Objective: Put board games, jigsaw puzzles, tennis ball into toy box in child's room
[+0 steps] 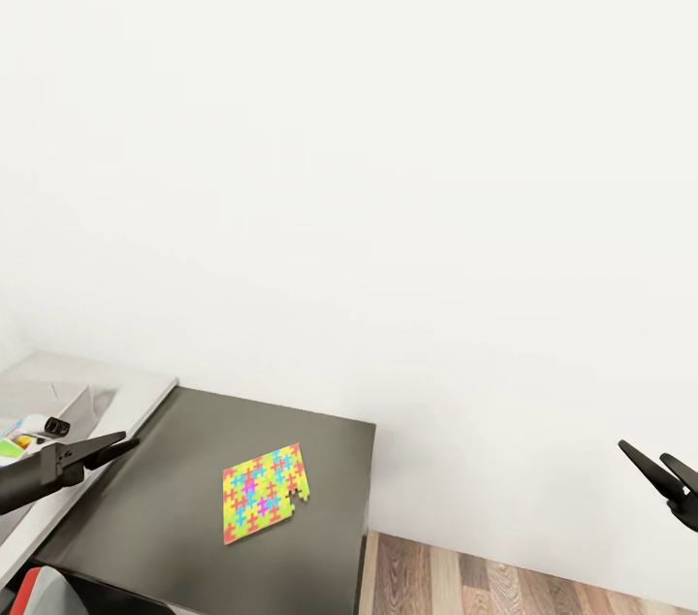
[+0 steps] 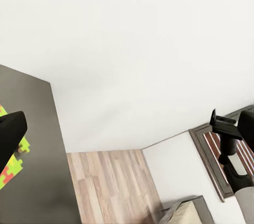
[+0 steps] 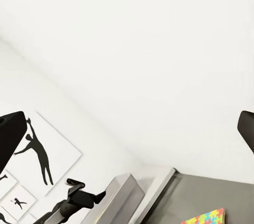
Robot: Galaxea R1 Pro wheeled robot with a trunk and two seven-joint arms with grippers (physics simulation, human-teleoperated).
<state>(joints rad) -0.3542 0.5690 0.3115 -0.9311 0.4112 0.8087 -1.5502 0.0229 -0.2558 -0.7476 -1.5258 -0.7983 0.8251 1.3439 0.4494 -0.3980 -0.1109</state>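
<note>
One jigsaw puzzle [image 1: 264, 491], a square of bright interlocked pieces, lies flat on the table's lower dark grey section [image 1: 184, 460]. It also shows in the wrist views as a puzzle edge [image 2: 13, 168] and a puzzle corner [image 3: 206, 217]. My left gripper [image 1: 131, 443] hovers to the puzzle's left over the dark section, pointing toward it; one finger [image 2: 10, 134] sits at the frame edge, jaws open and empty. My right gripper [image 1: 642, 452] hangs far to the right, off the table, open and empty. The light grey toy box [image 1: 68, 399] stands on the pale top at far left, with colourful items partly visible inside.
A bare white wall [image 1: 388, 159] rises right behind the table. Wood-plank floor [image 1: 485, 576] lies past the dark section's right edge. Black sports-silhouette pictures [image 3: 42, 155] hang on a side wall.
</note>
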